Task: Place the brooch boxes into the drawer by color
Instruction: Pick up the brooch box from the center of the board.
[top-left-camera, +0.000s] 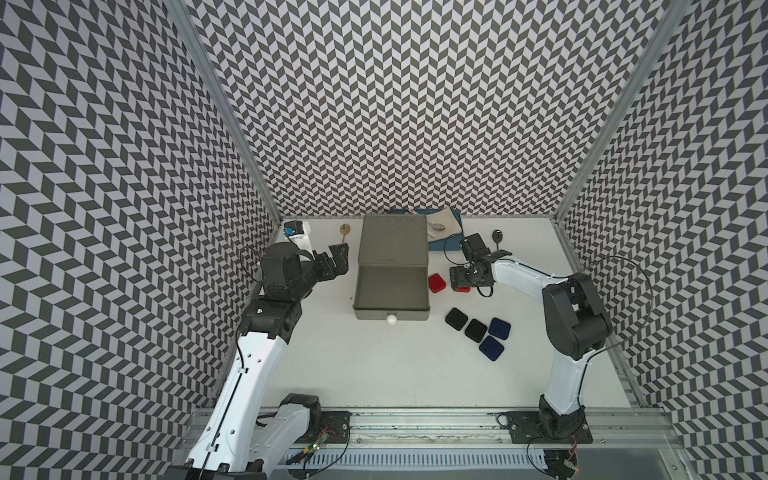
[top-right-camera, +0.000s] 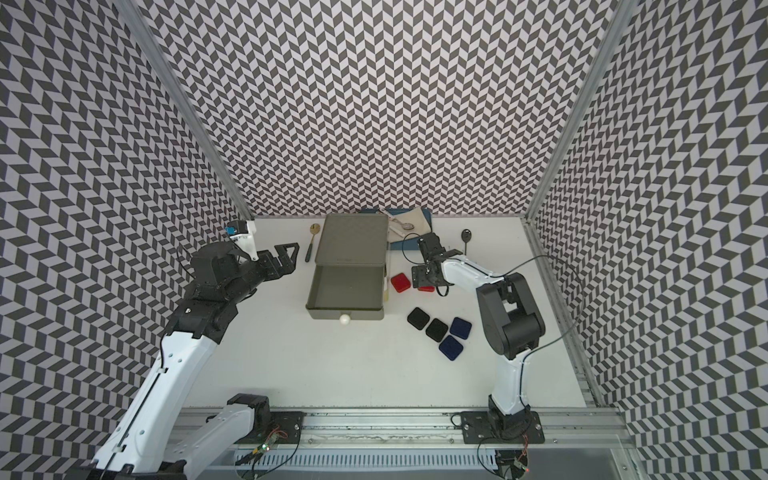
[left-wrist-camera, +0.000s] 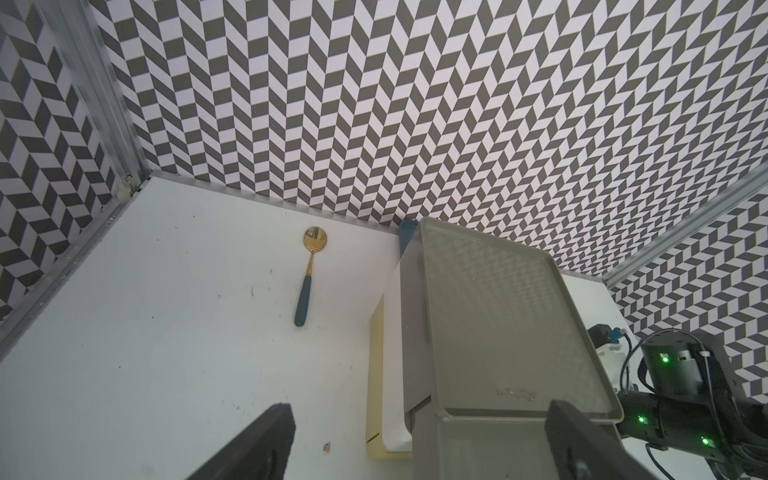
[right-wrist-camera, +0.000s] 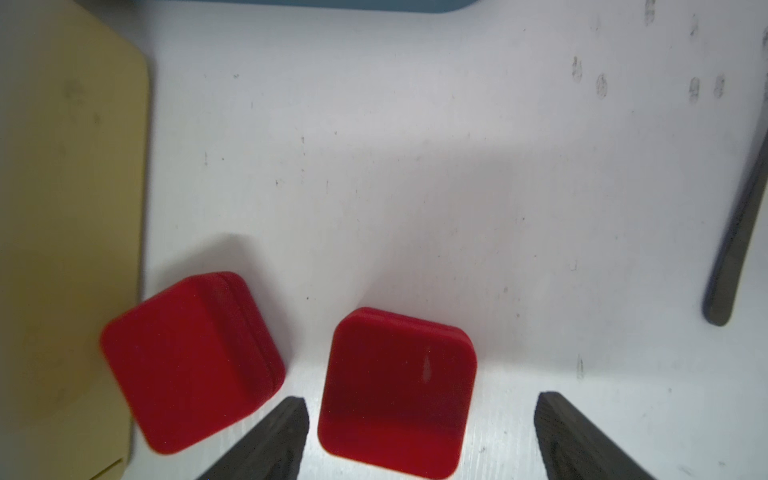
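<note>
The drawer (top-left-camera: 390, 266) stands mid-table with its grey top tier (top-left-camera: 390, 293) pulled out and nothing inside. Two red brooch boxes lie just right of it: one (top-left-camera: 437, 283) free, the other (right-wrist-camera: 397, 390) between the fingers of my right gripper (right-wrist-camera: 419, 436). That gripper is open, with a gap showing at one finger. Two black boxes (top-left-camera: 456, 318) (top-left-camera: 476, 329) and two dark blue boxes (top-left-camera: 499, 327) (top-left-camera: 491, 347) sit in a cluster nearer the front. My left gripper (top-left-camera: 338, 257) hangs open and empty, left of the drawer.
A gold spoon (top-left-camera: 344, 235) lies left of the drawer at the back. A black spoon (top-left-camera: 497, 237) lies to the right. A blue tray (top-left-camera: 446, 245) with a cloth sits behind the right gripper. A white part of my left arm shows in the back left corner.
</note>
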